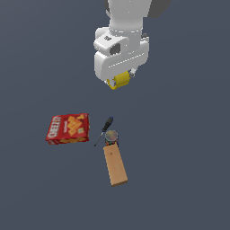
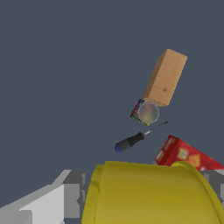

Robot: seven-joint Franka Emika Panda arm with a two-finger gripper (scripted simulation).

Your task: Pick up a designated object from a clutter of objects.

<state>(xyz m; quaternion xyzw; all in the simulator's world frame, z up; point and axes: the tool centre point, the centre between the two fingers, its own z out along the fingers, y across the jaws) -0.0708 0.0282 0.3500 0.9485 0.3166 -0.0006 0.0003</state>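
Yellow cup point(image 1: 120, 81) sits clamped end to end between the fingers point(image 1: 121, 79), lifted well clear of the worktop point(image 1: 179, 148). It looks light, rigid, smooth and probably slippery; the grip is at rim and base. Cracker box point(image 1: 68, 128), screwdriver point(image 1: 103, 130), can point(image 1: 111, 135) and wooden block point(image 1: 115, 165) lie below.

- Simulated test scene, not a home, kitchen or shop: flat computer-rendered look throughout.
- Plain, seamless dark grey-blue ground point(image 1: 188, 134) with no walls, furniture or edges in sight.
- Smooth white robot arm point(image 1: 121, 40) hanging above, shaded without real texture.
- Handful of unrelated items scattered loosely: red cracker box point(image 1: 68, 128), tan wooden block point(image 1: 115, 164), small metal can point(image 1: 111, 135), dark-handled tool point(image 1: 104, 129).
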